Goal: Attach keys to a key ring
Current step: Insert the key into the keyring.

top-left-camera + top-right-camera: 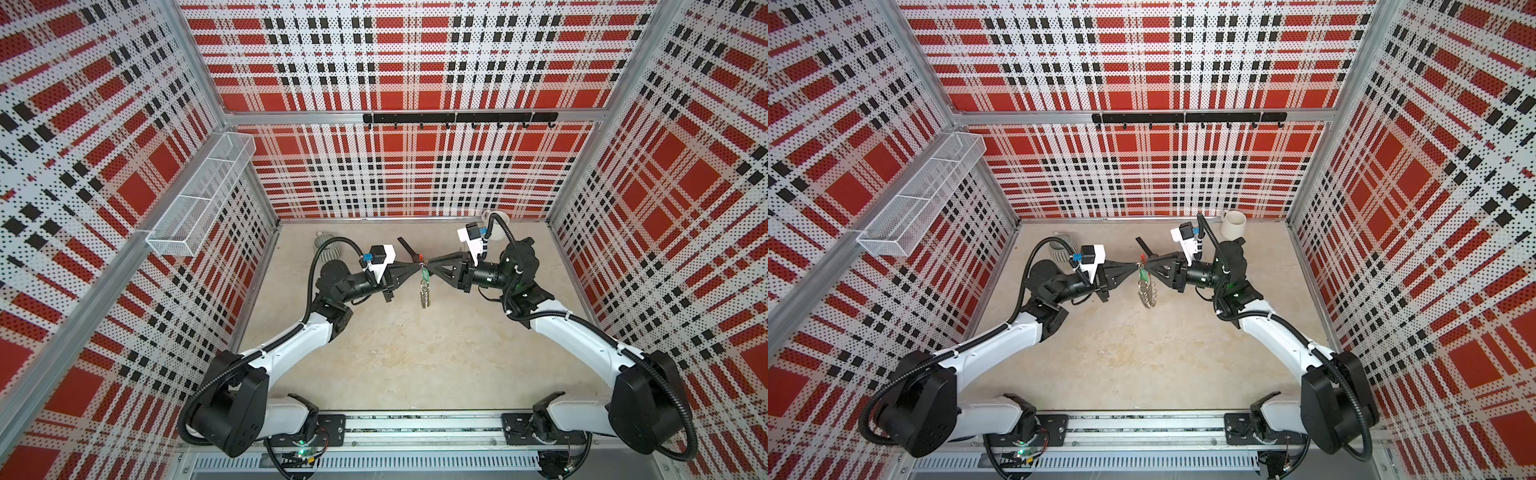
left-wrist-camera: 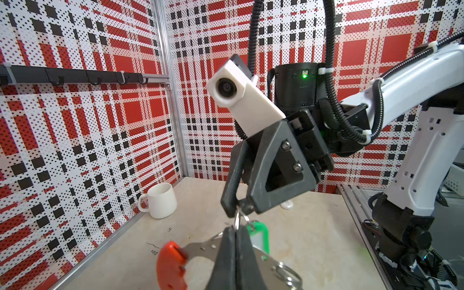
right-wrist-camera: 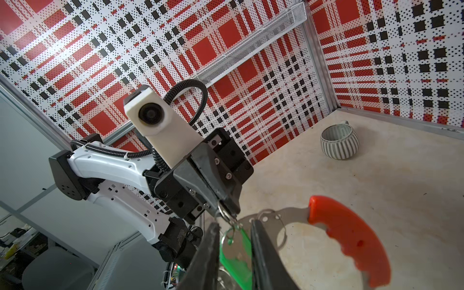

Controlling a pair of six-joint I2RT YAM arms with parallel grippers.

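Note:
Both grippers meet tip to tip above the middle of the table. My left gripper (image 1: 417,266) (image 2: 236,229) is shut on the flat grey plate of the key ring (image 2: 200,248) (image 3: 293,216), whose red arc (image 3: 351,238) sticks out to one side. In both top views the key ring (image 1: 424,293) (image 1: 1147,293) hangs down with its silver rings. The green key tag (image 3: 236,253) (image 2: 259,236) (image 1: 424,275) dangles by its small metal ring at the left fingertips. My right gripper (image 3: 234,223) (image 1: 428,265) stands narrowly open, its fingers on either side of the tag and its ring.
A white mug (image 1: 1232,224) (image 2: 160,200) stands at the back right. A ribbed grey cup (image 1: 328,247) (image 3: 339,145) sits at the back left. A black strap (image 1: 407,247) lies behind the grippers. A mesh basket (image 1: 203,195) and a hook rail (image 1: 457,118) hang on the walls.

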